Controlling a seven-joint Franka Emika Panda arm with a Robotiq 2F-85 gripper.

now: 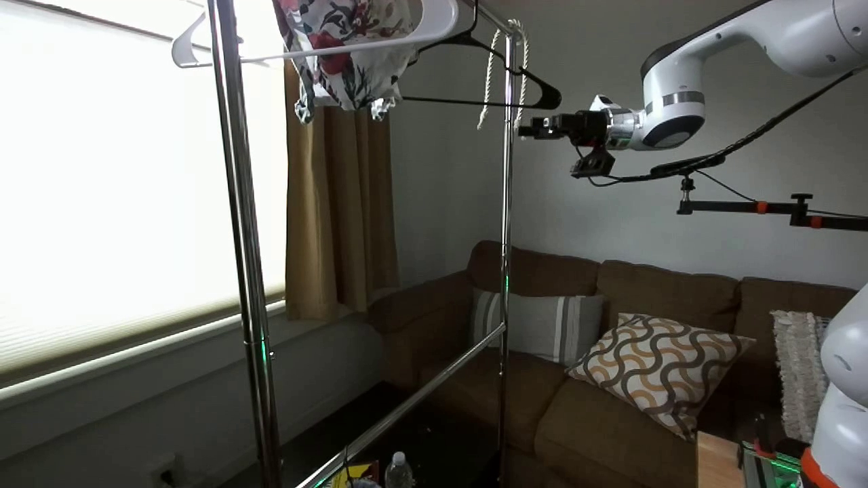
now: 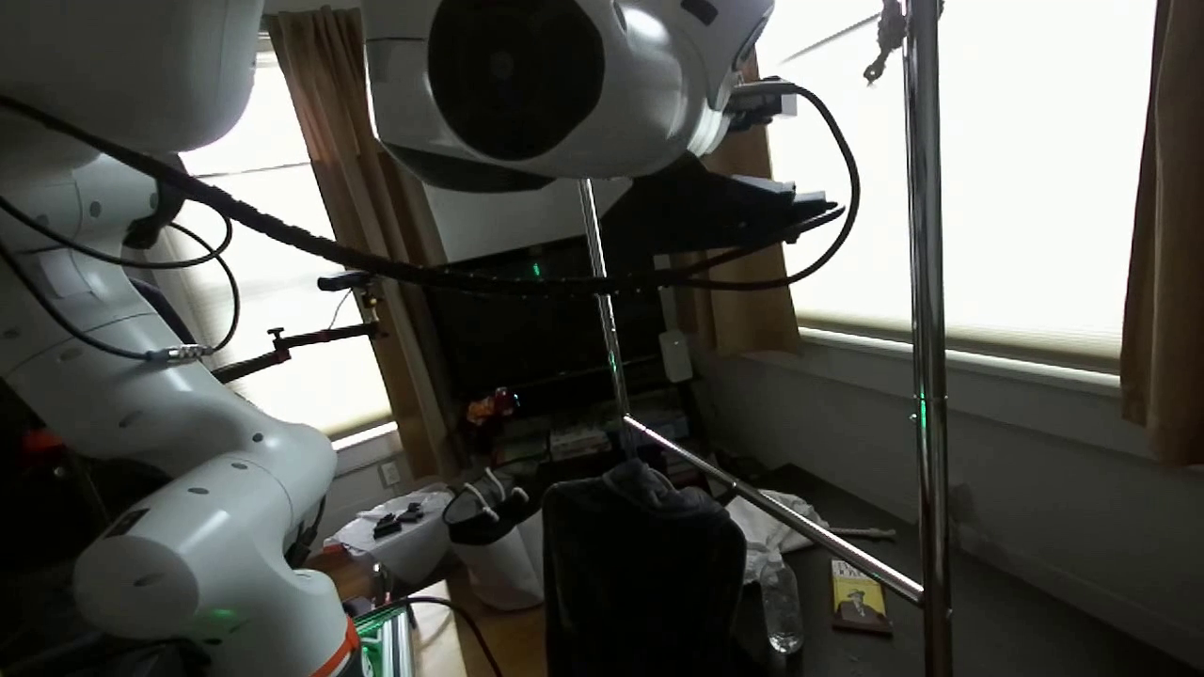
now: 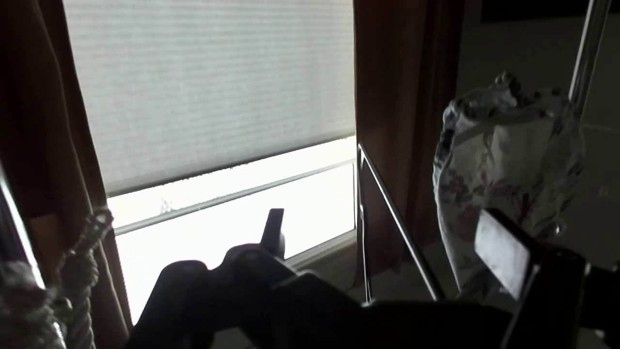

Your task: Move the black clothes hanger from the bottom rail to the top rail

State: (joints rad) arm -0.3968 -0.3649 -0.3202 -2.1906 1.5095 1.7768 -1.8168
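Note:
The black clothes hanger (image 1: 548, 97) hangs by its hook from the top rail (image 1: 498, 22), beside the rope-hung pole. The bottom rail (image 1: 407, 404) crosses low between the poles and also shows in an exterior view as a chrome bar (image 2: 781, 512). My gripper (image 1: 525, 129) is level, close to the hanger's near end and a little lower in that picture. The wrist view stands upside down; there my gripper (image 3: 380, 215) is open, fingers wide apart. A thin shiny-edged bar, seemingly the hanger (image 3: 398, 222), runs between them, touching neither. My arm blocks the hanger in an exterior view.
A white hanger (image 1: 437, 20) with a floral garment (image 1: 352, 74) hangs close by; the garment (image 3: 503, 184) fills the area behind one finger. A rope (image 3: 80, 271) dangles on the opposite side, by an upright pole (image 1: 508, 224). A sofa (image 1: 556, 400) stands behind the rack.

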